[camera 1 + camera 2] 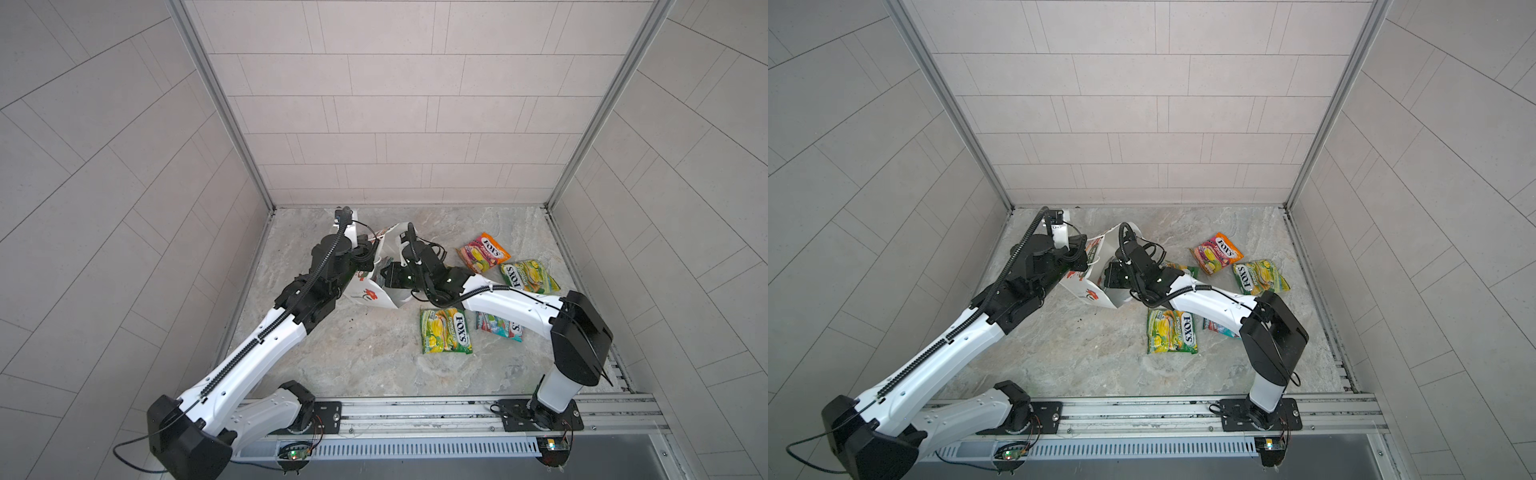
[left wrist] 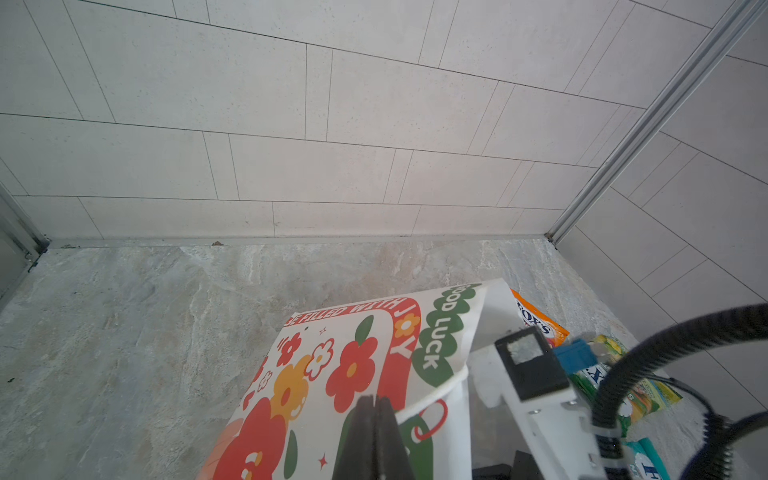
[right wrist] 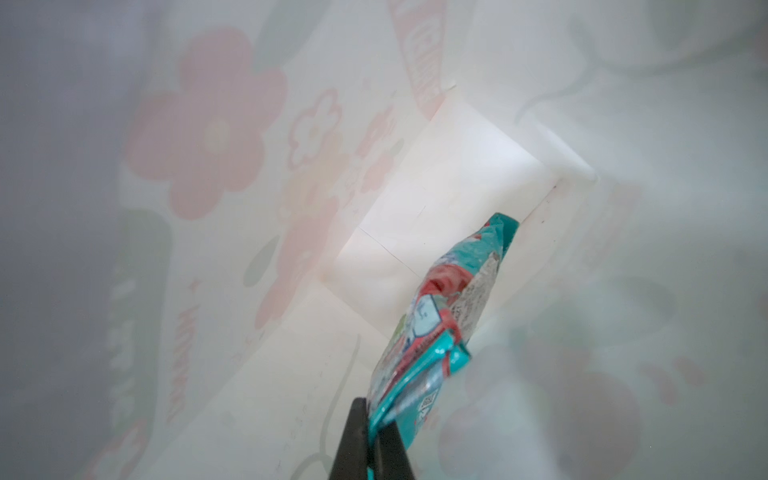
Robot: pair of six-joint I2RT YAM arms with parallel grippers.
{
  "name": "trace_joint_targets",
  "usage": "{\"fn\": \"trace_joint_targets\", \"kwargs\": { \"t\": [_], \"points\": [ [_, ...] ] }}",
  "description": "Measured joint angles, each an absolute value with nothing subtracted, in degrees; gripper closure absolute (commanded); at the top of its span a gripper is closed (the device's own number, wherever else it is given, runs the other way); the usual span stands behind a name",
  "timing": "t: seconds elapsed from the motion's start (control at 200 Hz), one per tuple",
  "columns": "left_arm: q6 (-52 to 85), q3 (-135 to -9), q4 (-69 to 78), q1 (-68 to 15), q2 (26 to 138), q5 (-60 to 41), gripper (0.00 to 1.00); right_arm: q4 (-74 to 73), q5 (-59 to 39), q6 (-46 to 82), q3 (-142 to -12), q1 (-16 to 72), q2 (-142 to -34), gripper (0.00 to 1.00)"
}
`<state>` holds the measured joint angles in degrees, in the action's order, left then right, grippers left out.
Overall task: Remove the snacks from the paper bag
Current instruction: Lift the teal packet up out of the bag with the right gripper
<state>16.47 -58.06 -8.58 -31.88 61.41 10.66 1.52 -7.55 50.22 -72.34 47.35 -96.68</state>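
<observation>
Inside the paper bag [image 3: 436, 137], I read my right gripper [image 3: 370, 419] clamped on one teal-red pouch [image 3: 440, 307]; its long axis runs from the jaws toward the bag floor, far end at a bottom corner. Left gripper [image 2: 374, 405]: jaws together on the bag rim. Five pouches lie flat on the table [image 1: 374, 361]: three green-yellow pouches [image 1: 1172, 331], one partly behind my right arm [image 1: 1208, 297]; one orange-purple pouch [image 1: 482, 251]; a second teal-red pouch [image 1: 496, 326].

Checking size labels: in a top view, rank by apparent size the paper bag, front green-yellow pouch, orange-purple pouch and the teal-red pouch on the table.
1. paper bag
2-3. front green-yellow pouch and orange-purple pouch: alike; latter lies farther off
4. teal-red pouch, partly under the right arm
</observation>
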Motion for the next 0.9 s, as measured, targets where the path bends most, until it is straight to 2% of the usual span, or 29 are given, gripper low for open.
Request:
{"fn": "trace_joint_targets", "kwargs": {
  "t": [0.59,0.901],
  "points": [
    [16.43,-58.06,-9.85,-31.88,61.41,10.96,1.0,1.61,-4.03,49.19,-68.07,46.5,-86.5,1.0],
    [16.43,-58.87,-10.2,-31.88,62.02,10.13,1.0,1.58,-8.1,47.64,-68.88,45.25,-81.91,1.0]
  ]
}}
